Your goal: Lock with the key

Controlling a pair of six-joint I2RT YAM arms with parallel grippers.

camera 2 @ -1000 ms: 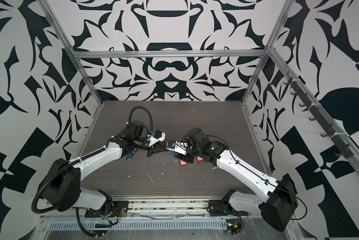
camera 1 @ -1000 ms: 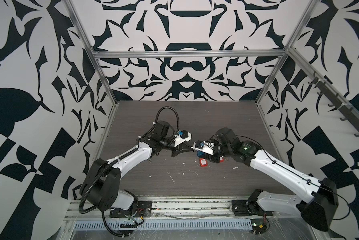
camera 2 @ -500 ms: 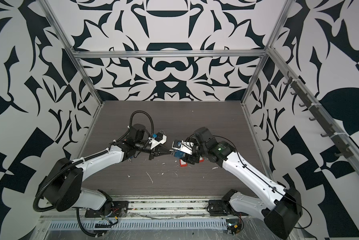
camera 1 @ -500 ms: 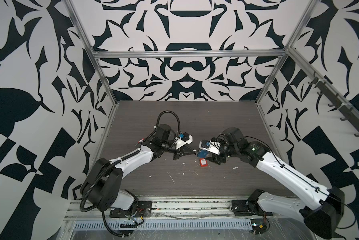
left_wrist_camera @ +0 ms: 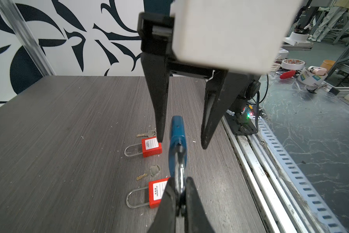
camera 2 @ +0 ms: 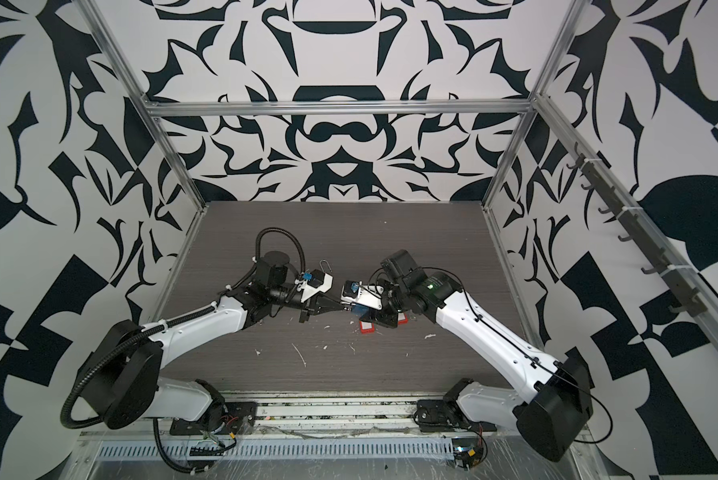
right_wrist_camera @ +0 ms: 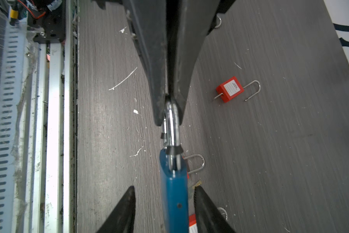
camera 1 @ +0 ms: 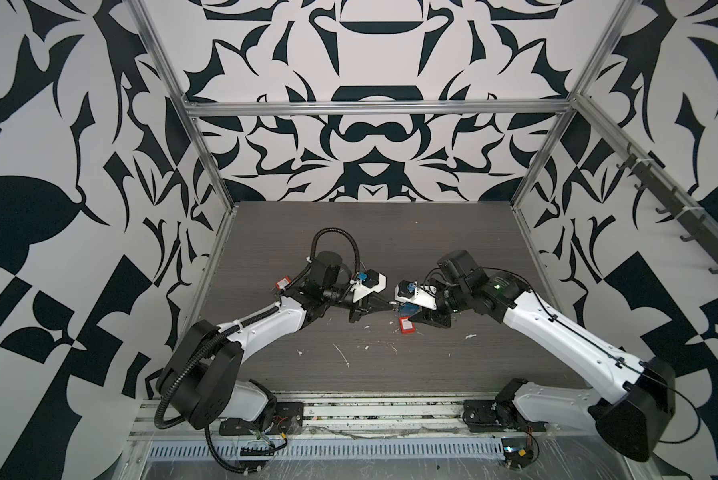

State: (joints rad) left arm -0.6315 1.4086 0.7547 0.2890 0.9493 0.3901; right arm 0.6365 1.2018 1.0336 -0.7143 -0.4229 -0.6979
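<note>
A blue padlock (left_wrist_camera: 177, 133) hangs above the table by its steel shackle (right_wrist_camera: 171, 125), edge-on to both wrist cameras. My left gripper (left_wrist_camera: 179, 181) is shut on that shackle. My right gripper (right_wrist_camera: 164, 187) is open, one finger on each side of the blue body (right_wrist_camera: 173, 193), with a gap on both sides. In both top views the two grippers meet tip to tip mid-table, left gripper (camera 1: 390, 305) against right gripper (camera 1: 407, 313). Two loose keys (left_wrist_camera: 152, 171) (left_wrist_camera: 148, 133) lie on the table under the lock. One key tip (right_wrist_camera: 197, 184) shows beside a right finger.
Two red padlocks (left_wrist_camera: 151, 146) (left_wrist_camera: 156, 191) lie below the grippers. A third red padlock (right_wrist_camera: 229, 88), shackle open and a key in it, lies apart near the left arm. White scraps (camera 1: 340, 355) litter the front of the table. The metal rail (left_wrist_camera: 270, 181) runs along the front edge.
The right arm has shifted slightly to the right and its wrist now sits a little farther back. The left gripper still holds the shackle at about the same spot.
</note>
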